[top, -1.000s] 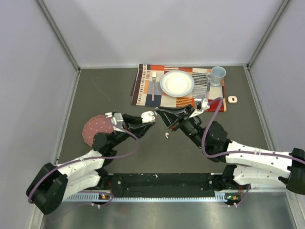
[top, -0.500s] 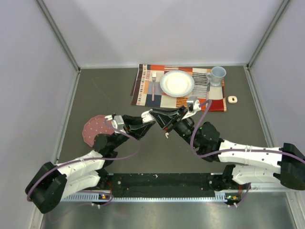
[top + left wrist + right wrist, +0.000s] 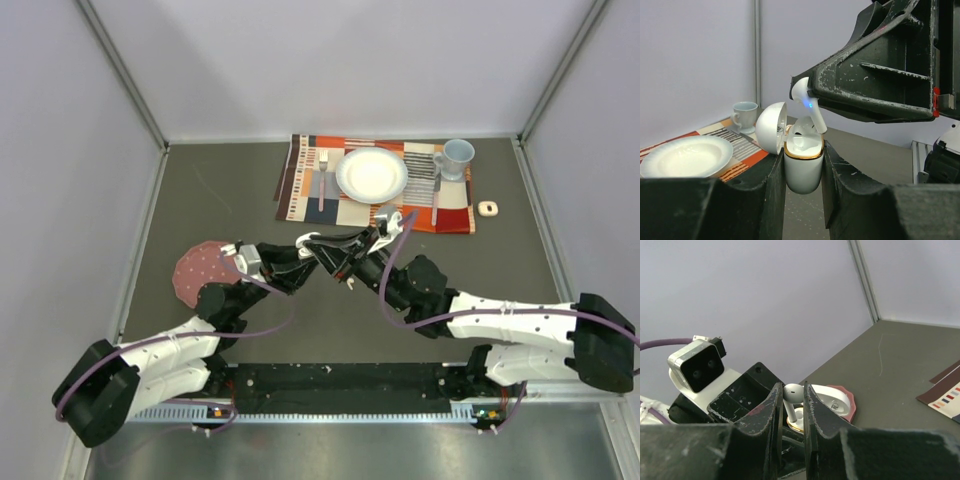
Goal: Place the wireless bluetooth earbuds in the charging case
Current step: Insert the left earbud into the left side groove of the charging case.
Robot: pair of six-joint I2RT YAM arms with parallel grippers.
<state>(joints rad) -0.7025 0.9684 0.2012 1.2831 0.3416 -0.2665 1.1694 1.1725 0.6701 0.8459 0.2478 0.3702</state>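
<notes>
Clamping the open case (image 3: 802,172) upright in my left gripper (image 3: 802,152), fingers tight on its sides. My right gripper (image 3: 791,399) pinches one earbud (image 3: 804,97), stem down at the case's mouth, blue light glowing. Farther back sit a plate (image 3: 685,156) and a mug (image 3: 744,114).

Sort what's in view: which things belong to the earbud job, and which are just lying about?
Job: open charging case gripped in the left claw; earbud pinched in the right claw, stem just over the case's opening.
Lying about: placemat, plate, fork, mug, dotted red disc.
</notes>
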